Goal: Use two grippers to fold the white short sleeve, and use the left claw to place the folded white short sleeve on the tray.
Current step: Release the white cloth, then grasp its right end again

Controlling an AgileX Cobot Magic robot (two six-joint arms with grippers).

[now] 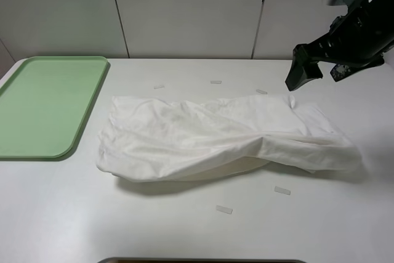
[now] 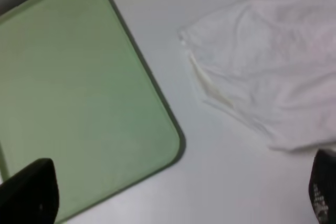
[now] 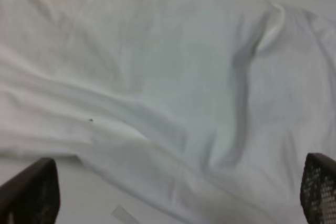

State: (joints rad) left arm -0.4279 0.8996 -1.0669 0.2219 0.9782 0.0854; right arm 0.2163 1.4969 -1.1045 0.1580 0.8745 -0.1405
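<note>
The white short sleeve [image 1: 215,137] lies wrinkled in a long folded bundle across the middle of the white table. The pale green tray [image 1: 46,103] lies empty at the far left. My right gripper [image 1: 320,72] hangs open and empty in the air above the shirt's right end. In the right wrist view the shirt [image 3: 168,93] fills the frame under the open gripper [image 3: 173,198]. My left arm is out of the exterior view. In the left wrist view the open, empty gripper [image 2: 176,195] hovers above the tray's corner [image 2: 84,98] and the shirt's left edge [image 2: 262,66].
Small pale tape strips lie on the table in front of the shirt [image 1: 223,209] [image 1: 282,190] and behind it [image 1: 215,82]. A pale panelled wall stands behind the table. A dark edge [image 1: 203,260] shows at the table's front.
</note>
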